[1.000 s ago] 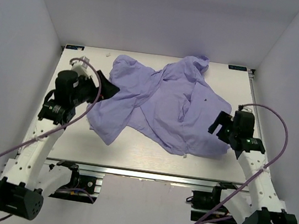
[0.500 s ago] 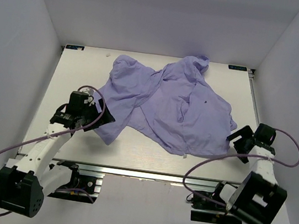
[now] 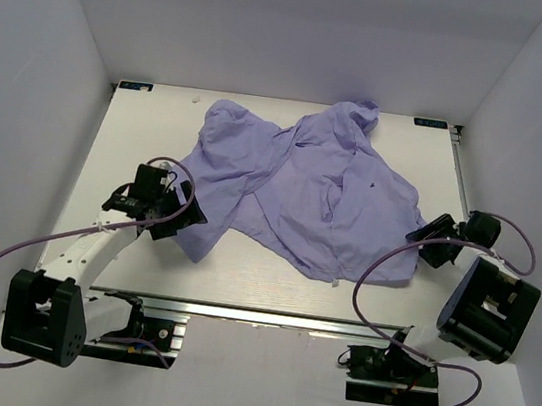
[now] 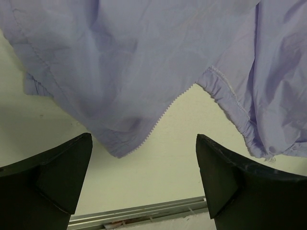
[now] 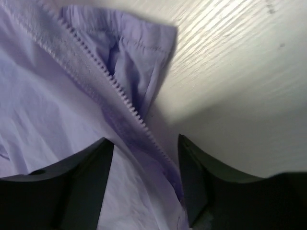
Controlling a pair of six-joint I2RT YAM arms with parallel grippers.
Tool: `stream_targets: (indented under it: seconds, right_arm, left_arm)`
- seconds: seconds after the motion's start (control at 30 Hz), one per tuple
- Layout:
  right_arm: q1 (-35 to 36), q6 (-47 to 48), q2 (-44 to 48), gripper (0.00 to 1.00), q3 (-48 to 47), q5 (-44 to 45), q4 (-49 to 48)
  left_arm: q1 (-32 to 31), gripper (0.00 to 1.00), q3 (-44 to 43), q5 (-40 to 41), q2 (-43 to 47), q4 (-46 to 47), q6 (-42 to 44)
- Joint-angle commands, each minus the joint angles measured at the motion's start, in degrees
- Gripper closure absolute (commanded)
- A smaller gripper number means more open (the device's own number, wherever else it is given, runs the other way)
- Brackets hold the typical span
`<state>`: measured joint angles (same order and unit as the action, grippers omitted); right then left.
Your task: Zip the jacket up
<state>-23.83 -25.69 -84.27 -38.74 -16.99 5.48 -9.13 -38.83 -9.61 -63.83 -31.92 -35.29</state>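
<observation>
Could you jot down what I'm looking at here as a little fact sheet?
cloth: lavender jacket, crumpled on the table
zipper: zipper teeth run along one loose edge, not joined
left hand: open, by the jacket's near left edge, holding nothing
right hand: fingers apart, zipper edge between them, not clamped
zipping: not yet started

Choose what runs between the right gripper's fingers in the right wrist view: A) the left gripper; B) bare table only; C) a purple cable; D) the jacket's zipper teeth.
D: a row of zipper teeth along the jacket edge passes down between the fingers of the right gripper.
</observation>
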Motion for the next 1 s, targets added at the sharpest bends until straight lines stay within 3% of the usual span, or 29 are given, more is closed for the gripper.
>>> stream_targets:
  seconds: [0.0,0.03,0.07,0.17,0.2,0.3,0.4,0.5,0.6,0.63,0.77,0.83,0.9,0.97]
  right_arm:
    - [0.3,1.8,0.9,0.42,2.7,-7.2,-3.5]
    - [0.3,1.9,1.5,0.47,3.7,-7.2,-3.5]
    - [0.3,1.8,3.1,0.62,5.8,-7.3,-3.7]
    - [0.4,2.0,6.7,0.87,7.3,-5.3,-2.0]
    - [0.4,2.0,10.0,0.92,7.4,-2.5,0.4]
    - [0.4,2.4,16.8,0.99,5.5,1.3,5.3]
    - [1.5,3.7,22.2,1.00,-0.4,4.8,12.2]
    - [8.2,4.6,24.6,1.00,-8.9,11.7,19.0]
    - [23.0,3.4,23.6,1.00,-15.3,23.9,24.5]
    - [32.1,2.4,22.8,1.00,-18.4,26.1,27.4]
    - [52.4,-6.5,15.8,1.00,-21.1,38.7,32.2]
    - [64.3,-12.6,11.7,1.00,-22.4,41.7,33.9]
    - [71.3,-15.3,3.7,1.00,-24.1,42.0,33.9]
    - [80.1,-15.4,-4.3,0.89,-28.1,39.8,33.3]
  left_arm:
    - [0.1,0.02,0.0,-0.1,-0.3,3.1,-1.0]
    - [0.1,0.02,0.2,0.0,-0.5,3.4,-1.2]
    - [0.1,0.02,0.2,-0.1,-0.5,3.4,-1.4]
    - [0.0,0.02,0.2,-0.3,0.3,3.7,-1.4]
    - [0.1,0.02,0.2,-0.2,0.6,3.9,-1.2]
    - [0.1,0.02,0.1,-0.2,2.0,3.2,-1.3]
    - [0.0,0.02,0.1,-1.1,3.9,2.2,-1.4]
    - [0.0,0.02,-0.3,-1.3,6.4,0.7,-1.5]
    - [0.0,0.02,-1.6,-0.5,9.8,-2.3,-2.0]
    - [0.1,0.02,-2.6,-0.1,10.7,-4.3,-2.2]
    - [0.1,0.02,-5.7,3.4,14.4,-10.7,-2.4]
    - [0.1,0.02,-6.8,4.4,16.2,-13.7,-2.3]
    - [0.1,0.02,-7.7,4.6,17.2,-15.6,-2.2]
    - [0.0,0.02,-7.8,4.4,18.7,-16.6,-2.2]
